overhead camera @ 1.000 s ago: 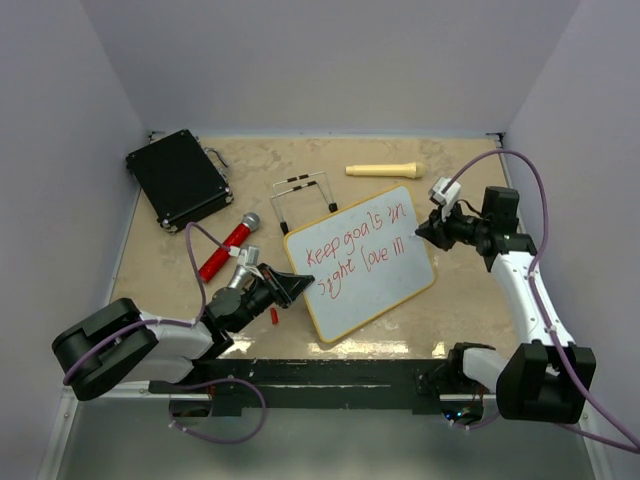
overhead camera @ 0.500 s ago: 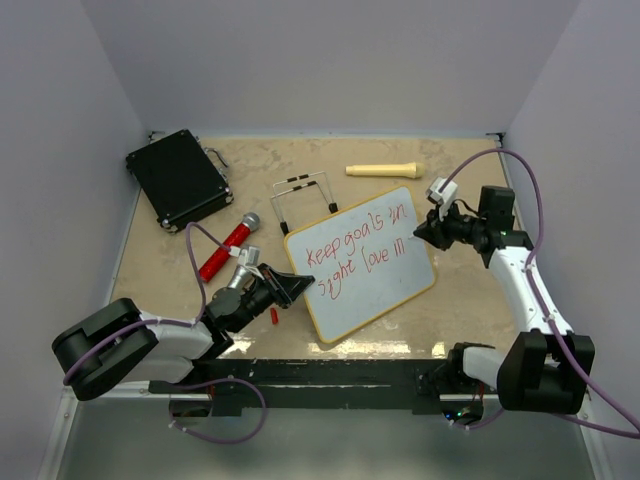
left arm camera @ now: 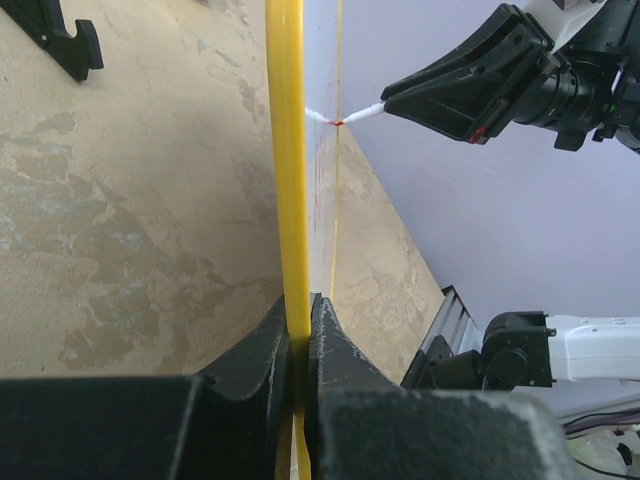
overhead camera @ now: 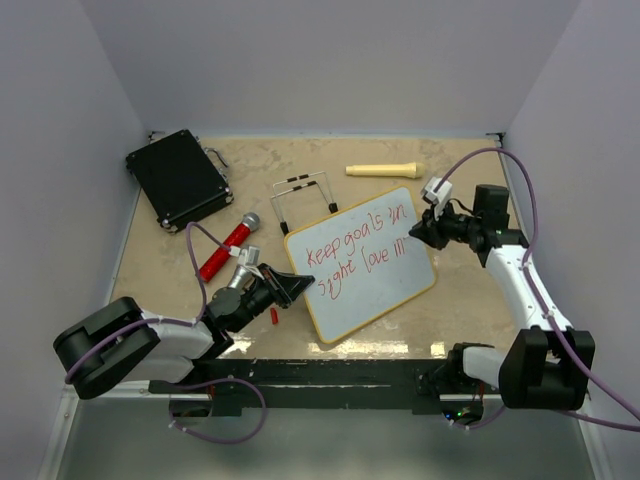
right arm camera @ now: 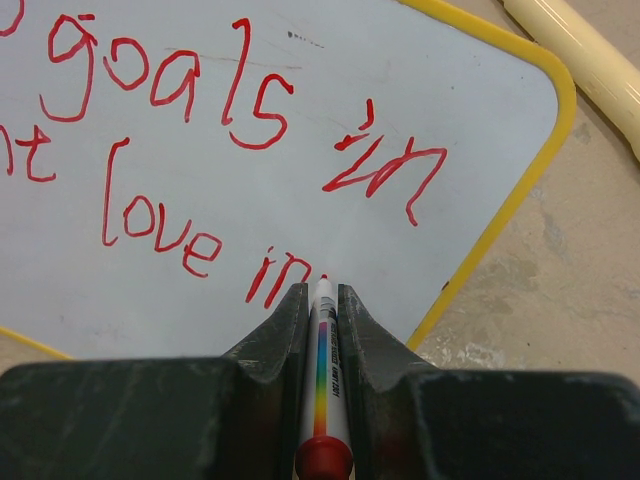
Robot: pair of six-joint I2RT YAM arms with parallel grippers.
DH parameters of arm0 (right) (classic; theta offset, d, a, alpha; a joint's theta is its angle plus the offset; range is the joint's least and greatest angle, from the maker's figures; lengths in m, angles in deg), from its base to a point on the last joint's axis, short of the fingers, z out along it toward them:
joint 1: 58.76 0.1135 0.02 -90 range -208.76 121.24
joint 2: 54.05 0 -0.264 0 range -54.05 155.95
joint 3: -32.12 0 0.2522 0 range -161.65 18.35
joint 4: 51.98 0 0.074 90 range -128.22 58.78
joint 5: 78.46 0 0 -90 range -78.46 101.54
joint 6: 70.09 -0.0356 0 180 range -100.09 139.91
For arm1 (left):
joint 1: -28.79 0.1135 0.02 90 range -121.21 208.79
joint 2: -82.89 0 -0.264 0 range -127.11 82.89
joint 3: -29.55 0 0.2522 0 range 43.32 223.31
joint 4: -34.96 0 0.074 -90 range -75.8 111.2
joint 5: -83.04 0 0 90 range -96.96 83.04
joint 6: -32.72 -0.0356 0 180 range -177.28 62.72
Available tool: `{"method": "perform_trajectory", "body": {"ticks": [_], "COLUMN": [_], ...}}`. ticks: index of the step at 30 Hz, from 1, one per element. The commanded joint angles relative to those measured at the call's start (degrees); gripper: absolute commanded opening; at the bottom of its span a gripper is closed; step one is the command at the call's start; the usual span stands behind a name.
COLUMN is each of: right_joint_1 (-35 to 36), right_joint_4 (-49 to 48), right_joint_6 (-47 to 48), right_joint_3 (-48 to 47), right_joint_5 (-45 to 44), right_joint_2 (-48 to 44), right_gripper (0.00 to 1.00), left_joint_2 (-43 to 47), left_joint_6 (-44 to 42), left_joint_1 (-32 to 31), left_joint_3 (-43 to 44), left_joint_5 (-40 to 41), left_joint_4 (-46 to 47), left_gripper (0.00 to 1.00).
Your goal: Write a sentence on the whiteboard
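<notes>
The large glossy whiteboard with a thin yellow frame is held askew above the mottled tan desk, right of the middle, with one corner close to the near edge. The left arm hasn't budged: its jaws stay clamped shut on the board's left rim, holding it up. The red handwritten sentence runs in two lines, "Keep goals in" above "sight love in". It reads the same as a second ago. What has changed is the right arm, which has drifted in from the board's right edge. Its jaws are closed on a white marker with a rainbow stripe, and the tip now meets the surface just past the last "in". To me that means another word is starting, so the sentence isn't finished.
</notes>
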Motion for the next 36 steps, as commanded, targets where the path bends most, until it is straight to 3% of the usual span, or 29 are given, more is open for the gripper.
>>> {"method": "perform_trajectory", "body": {"ticks": [1,13,36], "right_joint_1": [0.59,0.59,0.77], "right_joint_4": [1.92,6.33,-2.73], "right_joint_6": [1.71,4.79,-1.63], "right_joint_3": [-0.64,-1.26,-1.26], "right_joint_5": [0.45,-1.56,-4.12], "right_joint_2": [1.14,1.93,-0.7], "right_gripper": [0.0,0.0,0.0], "left_joint_2": [-0.21,-0.21,-2.41], "left_joint_6": [-4.38,-4.3,-4.3], "left_joint_1": [-0.05,-0.05,0.03], "left_joint_3": [-0.17,-0.44,0.36], "left_joint_5": [-1.98,-1.71,-3.29], "left_joint_4": [4.3,4.21,5.09], "left_gripper": [0.0,0.0,0.0]}}
